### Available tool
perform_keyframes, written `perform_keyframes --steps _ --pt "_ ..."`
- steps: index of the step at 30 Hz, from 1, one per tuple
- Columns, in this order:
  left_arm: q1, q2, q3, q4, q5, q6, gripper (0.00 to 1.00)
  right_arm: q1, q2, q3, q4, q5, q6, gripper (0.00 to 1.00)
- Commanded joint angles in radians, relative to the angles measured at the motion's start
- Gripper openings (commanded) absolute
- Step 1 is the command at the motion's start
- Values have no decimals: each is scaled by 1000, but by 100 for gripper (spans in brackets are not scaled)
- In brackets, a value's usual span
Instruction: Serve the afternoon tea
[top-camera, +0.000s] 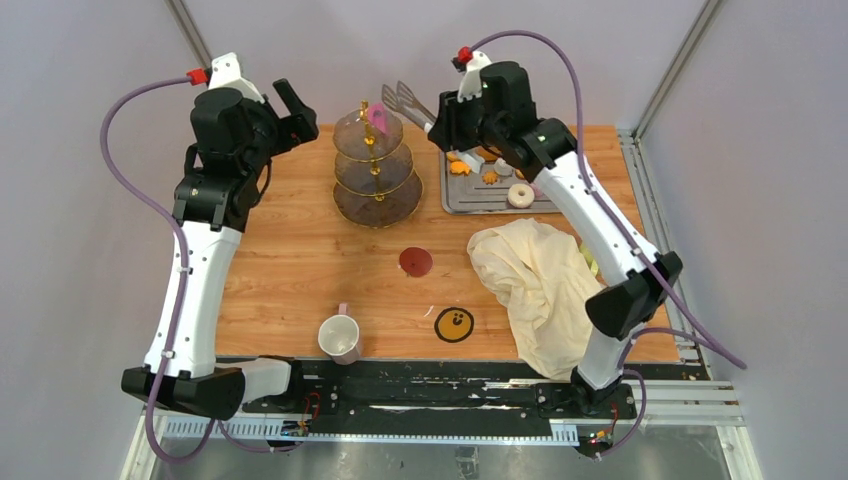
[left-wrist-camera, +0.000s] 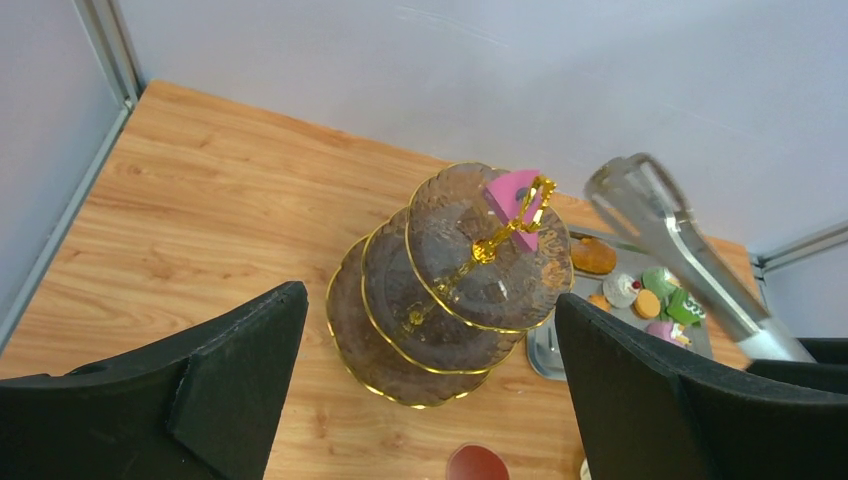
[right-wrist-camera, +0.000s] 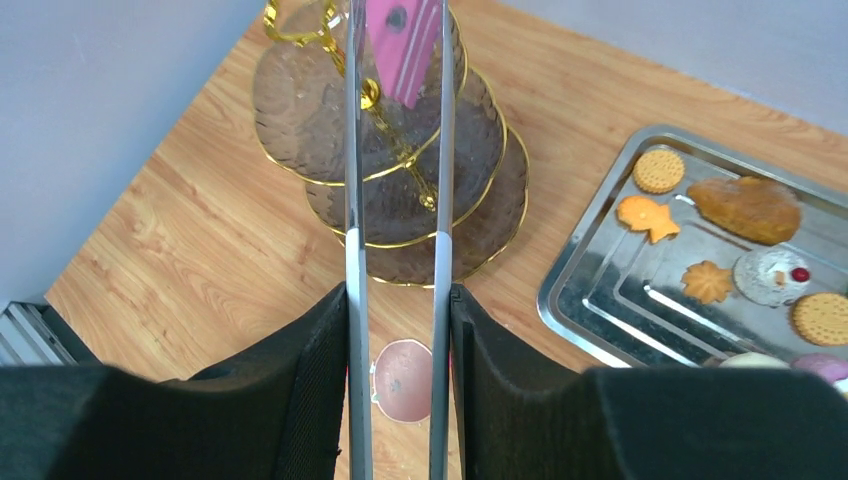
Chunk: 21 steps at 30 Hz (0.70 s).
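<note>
Right gripper (right-wrist-camera: 397, 305) is clamped on a pair of steel tongs (right-wrist-camera: 352, 150), with both blades running straight out between its fingers. Left gripper (left-wrist-camera: 430, 300) is spread wide with nothing in it, hanging over the far left of the tabletop (top-camera: 290, 250) and looking down at the stand.

Biggest thing out there is the cream cloth (top-camera: 535, 285), bunched up at the near right beside the right arm. Next is the three-tier glass stand (top-camera: 377, 170), smoky with gold rims, upright at the far middle. Just right of it sits the steel tray (top-camera: 475, 200) holding the sweets: a brown pastry (right-wrist-camera: 745, 208), a white donut (top-camera: 520, 195), a white cupcake (right-wrist-camera: 770, 275) and some orange biscuits (right-wrist-camera: 648, 217). A pale mug (top-camera: 340, 337) stands upright at the near edge. A yellow smiley coaster (top-camera: 454, 324) lies right of the mug, and a red coaster (top-camera: 415, 261) lies between the mug and the stand.

Smallest bit: a pink cake slice (right-wrist-camera: 405, 40) on the top tier by the gold stem. The right wrist view frames it between the blades, but the left wrist view shows the tong tips off to the side, not touching it.
</note>
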<state>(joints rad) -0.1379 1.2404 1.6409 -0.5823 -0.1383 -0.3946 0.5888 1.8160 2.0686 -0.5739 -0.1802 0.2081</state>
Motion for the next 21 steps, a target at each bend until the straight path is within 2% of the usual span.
perform_keyframes --steps 1,11,16,21 --pt "6 -16 -18 40 21 -10 99 -7 -121 -66 95 70 -13 37" --pt "5 -24 -69 71 83 -15 99 -158 -207 -360 90 122 32 35" --pt "5 -32 -91 77 85 -8 99 -168 -147 -407 37 175 -7 35" --pt "5 -36 -110 80 76 -4 99 -170 -52 -372 0 197 -33 37"
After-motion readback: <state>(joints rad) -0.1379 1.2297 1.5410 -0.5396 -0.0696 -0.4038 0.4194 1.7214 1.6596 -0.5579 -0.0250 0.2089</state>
